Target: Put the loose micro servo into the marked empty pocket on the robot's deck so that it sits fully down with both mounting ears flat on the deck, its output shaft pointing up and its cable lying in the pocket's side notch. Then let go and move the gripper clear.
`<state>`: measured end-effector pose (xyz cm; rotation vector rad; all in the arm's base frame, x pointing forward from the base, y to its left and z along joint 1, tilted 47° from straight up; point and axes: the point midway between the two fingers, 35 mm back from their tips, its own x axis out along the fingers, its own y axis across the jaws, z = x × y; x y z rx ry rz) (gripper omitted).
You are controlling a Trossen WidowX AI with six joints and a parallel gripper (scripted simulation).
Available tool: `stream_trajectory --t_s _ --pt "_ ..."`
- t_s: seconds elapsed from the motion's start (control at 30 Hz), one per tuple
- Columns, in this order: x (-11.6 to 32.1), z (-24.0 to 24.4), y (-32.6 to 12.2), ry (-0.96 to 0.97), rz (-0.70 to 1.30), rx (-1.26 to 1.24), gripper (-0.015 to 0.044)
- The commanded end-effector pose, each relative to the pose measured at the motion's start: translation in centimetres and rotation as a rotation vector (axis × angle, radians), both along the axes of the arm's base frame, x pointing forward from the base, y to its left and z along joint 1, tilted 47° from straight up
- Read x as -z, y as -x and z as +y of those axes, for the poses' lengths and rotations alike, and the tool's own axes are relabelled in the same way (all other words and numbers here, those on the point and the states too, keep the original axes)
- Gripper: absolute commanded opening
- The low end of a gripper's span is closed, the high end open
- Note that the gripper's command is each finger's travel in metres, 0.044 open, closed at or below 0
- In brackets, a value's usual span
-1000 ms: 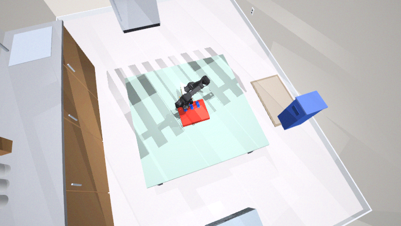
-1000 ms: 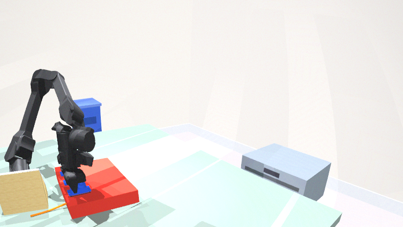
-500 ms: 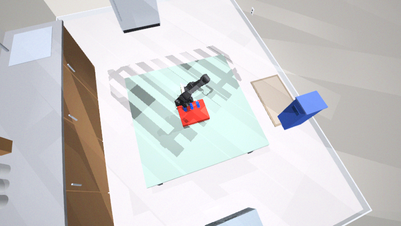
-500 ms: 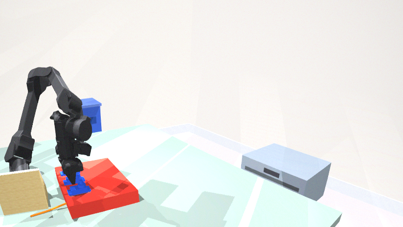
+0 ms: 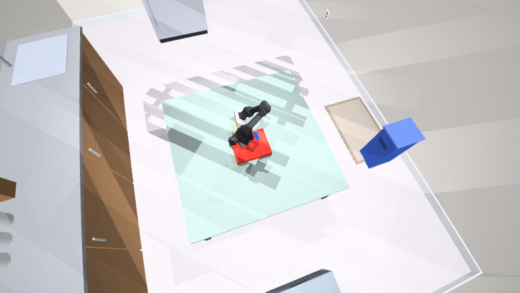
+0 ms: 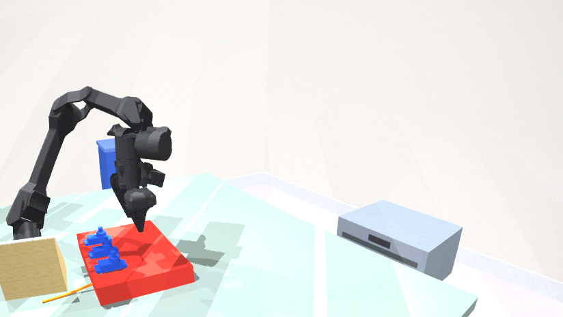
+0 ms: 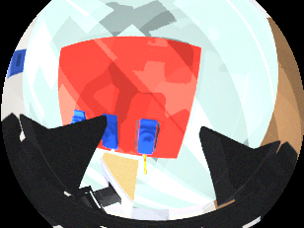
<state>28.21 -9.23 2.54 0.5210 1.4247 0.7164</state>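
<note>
The micro servo [image 6: 111, 264] [image 7: 147, 137] sits low in the pocket nearest the exterior camera side of the red deck [image 6: 157, 257] [image 7: 128, 73] [image 5: 254, 153]. Its shaft points up, and its ears look level with the deck; whether they lie fully flat is too small to tell. A thin dark outline shows around it in the wrist view. Its yellow-orange cable [image 6: 67, 294] [image 7: 145, 164] leaves over the deck's edge; the notch itself is not clear. My gripper [image 6: 140, 229] [image 7: 153, 125] is open and empty, above the deck, clear of the servo.
Two more blue servos stand in a row beside it, a middle one [image 6: 103, 251] [image 7: 111, 132] and a far one [image 6: 99, 238] [image 7: 78, 117]. A wood-sided block with a white top [image 6: 31, 269] [image 7: 120, 174] stands beside the deck, near the cable.
</note>
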Motion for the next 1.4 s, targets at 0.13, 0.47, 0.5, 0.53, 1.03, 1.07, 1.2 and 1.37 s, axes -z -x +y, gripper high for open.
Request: stream_trajectory --t_s 0.13,0.47,0.5,0.53,1.03,1.07,1.2,1.37 --pt "-1.9 -1.2 -1.4 -0.003 0.001 0.001 0.0440" --pt "-4.2 -3.6 -0.6 0.001 -0.005 -0.004 0.0440" --pt "-4.2 -3.6 -0.6 0.001 -0.005 -0.004 0.0440" --pt "-4.2 -3.6 -0.6 0.001 -0.005 -0.004 0.0440" --pt "-4.2 -3.6 -0.6 0.001 -0.005 -0.004 0.0440" --pt "-4.2 -3.6 -0.6 0.001 -0.005 -0.004 0.0440" --pt "-4.2 -3.6 -0.6 0.001 -0.005 -0.004 0.0440" --pt "-4.2 -3.6 -0.6 0.001 -0.005 -0.004 0.0440"
